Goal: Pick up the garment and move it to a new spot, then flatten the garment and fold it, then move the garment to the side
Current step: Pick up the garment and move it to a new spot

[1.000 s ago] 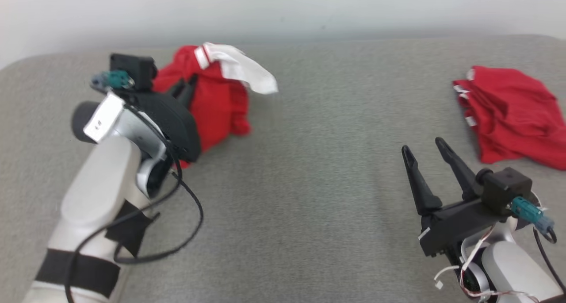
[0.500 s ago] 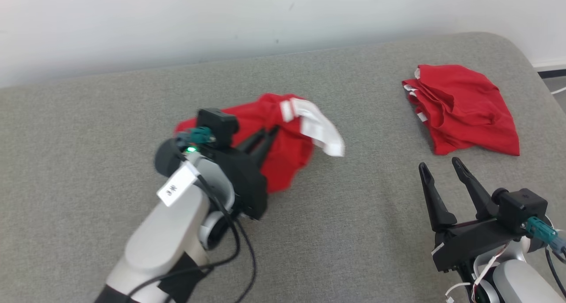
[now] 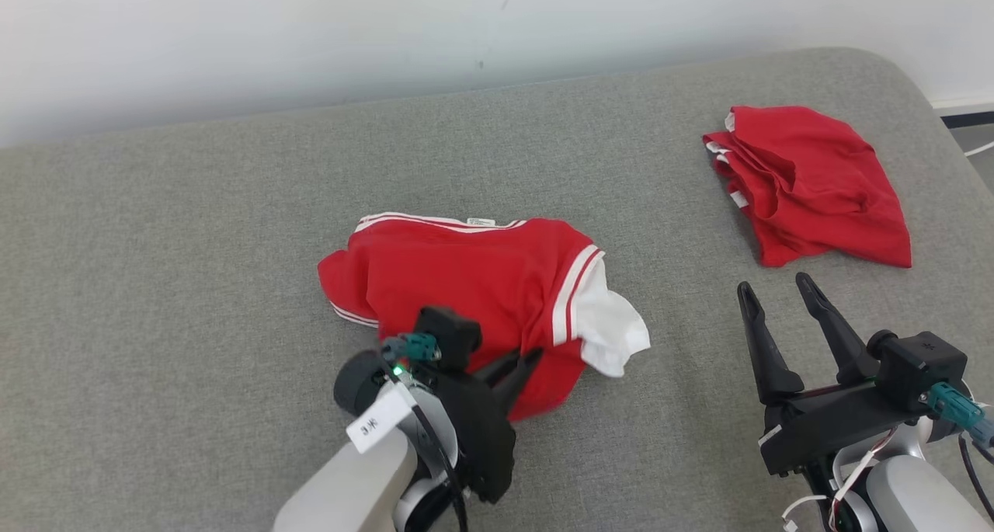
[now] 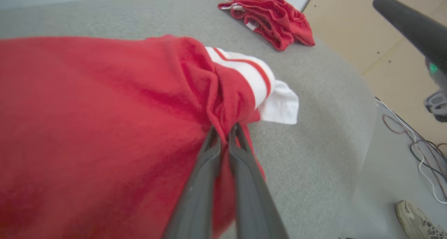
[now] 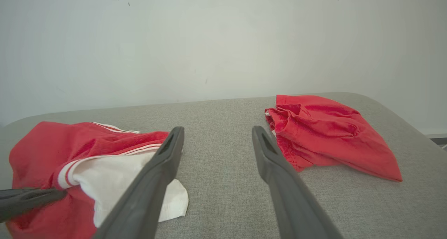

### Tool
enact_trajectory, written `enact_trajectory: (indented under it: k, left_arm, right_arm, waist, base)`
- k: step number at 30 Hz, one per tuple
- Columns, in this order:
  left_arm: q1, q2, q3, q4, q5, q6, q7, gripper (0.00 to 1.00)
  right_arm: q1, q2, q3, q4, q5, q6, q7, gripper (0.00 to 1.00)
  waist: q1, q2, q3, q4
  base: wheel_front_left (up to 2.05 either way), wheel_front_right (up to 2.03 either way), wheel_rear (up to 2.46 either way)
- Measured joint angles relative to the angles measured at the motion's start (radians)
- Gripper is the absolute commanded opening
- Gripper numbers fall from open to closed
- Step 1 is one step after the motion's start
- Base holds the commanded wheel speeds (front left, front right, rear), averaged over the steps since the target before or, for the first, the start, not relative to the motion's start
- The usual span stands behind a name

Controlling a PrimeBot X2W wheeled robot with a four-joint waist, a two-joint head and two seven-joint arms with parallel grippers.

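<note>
**Item 1:** garment (image 3: 466, 276). Red top w/ white striped trim, bunched, lying mid-surface on grey cushion (image 3: 194, 229); white sleeve end to the right.
**Item 2:** left gripper (image 3: 522, 359). Jaws pressed together, pinching a fold at garment's near edge.
**Item 3:** right gripper (image 3: 774, 283). Jaws spread wide, nothing between; near right, apart from garment.
**Item 4:** second red cloth (image 3: 808, 182). Far right, crumpled, well apart.
**Step (est.):** move to new spot, approx. at set-down; flattening not begun.
**Next needs:** release the fold, take opp. edges w/ both grippers, pull apart w/o dragging the bundle.
</note>
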Motion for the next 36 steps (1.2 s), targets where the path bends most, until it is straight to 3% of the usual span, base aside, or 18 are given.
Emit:
enact_trajectory:
  k: [4, 5, 6, 7, 8, 12, 19, 25, 28, 36]
  left_arm:
    - [0.013, 0.001, -0.037, 0.032, -0.012, 0.0, 0.002, 0.04]
    - [0.014, 0.003, -0.048, 0.036, -0.023, 0.0, 0.003, 0.38]
    - [0.017, 0.003, -0.056, 0.034, -0.032, 0.0, 0.003, 0.38]
    - [0.018, 0.004, -0.064, 0.028, -0.039, 0.0, 0.001, 0.94]
    - [0.018, 0.004, -0.073, 0.018, -0.047, 0.0, -0.001, 1.0]
    - [0.012, 0.002, -0.08, -0.011, -0.059, 0.006, -0.027, 1.0]
    - [-0.007, 0.01, 0.02, -0.057, -0.05, 0.073, -0.11, 1.0]
    - [0.012, 0.134, 0.092, -0.108, -0.018, 0.166, -0.18, 1.0]
    - [0.062, 0.167, 0.121, -0.15, -0.016, 0.207, -0.219, 1.0]
    - [0.213, 0.241, 0.211, -0.228, -0.009, 0.24, -0.291, 1.0]
  right_arm:
    - [-0.002, 0.001, 0.0, 0.003, 0.0, 0.0, 0.0, 1.0]
    - [-0.003, 0.001, 0.002, 0.003, 0.0, 0.0, 0.0, 1.0]
    - [-0.004, 0.001, 0.003, 0.005, 0.0, 0.0, 0.0, 1.0]
    - [-0.008, 0.003, 0.007, 0.005, 0.0, 0.0, 0.0, 1.0]
    - [-0.014, 0.004, 0.009, 0.007, 0.0, 0.0, 0.0, 1.0]
    - [-0.018, 0.005, 0.001, 0.018, 0.008, 0.0, -0.004, 1.0]
    - [0.002, 0.011, -0.002, 0.021, 0.011, 0.0, -0.009, 1.0]
    - [0.028, 0.01, -0.003, 0.03, 0.018, 0.0, -0.012, 1.0]
    - [0.032, 0.01, -0.002, 0.04, 0.022, 0.0, -0.012, 1.0]
    - [0.051, 0.005, -0.001, 0.06, 0.027, 0.002, 0.001, 1.0]
  waist:
    - [0.0, 0.0, 0.002, 0.006]
    - [0.0, 0.0001, 0.002, 0.008]
    - [0.0, 0.0, 0.002, 0.009]
    - [0.0, 0.0001, 0.002, 0.009]
    - [0.0, 0.0, 0.001, 0.01]
    - [0.0001, 0.0, -0.005, 0.017]
    - [0.0, 0.0, -0.022, 0.038]
    - [0.0, 0.0, -0.038, 0.065]
    - [0.0, 0.0, -0.045, 0.081]
    - [0.0, 0.0001, -0.068, 0.13]
  base:
    - [0.0, 0.0, 0.0]
    - [0.0, 0.0, 0.0]
    - [0.0, 0.0, 0.0]
    - [0.0, 0.0, 0.0]
    - [0.0, 0.0, 0.0]
    - [0.0, 0.0, 0.0]
    - [0.0, 0.0, 0.0]
    - [0.0, 0.0, 0.0]
    - [0.0, 0.0, 0.0]
    - [0.0, 0.0, 0.0]
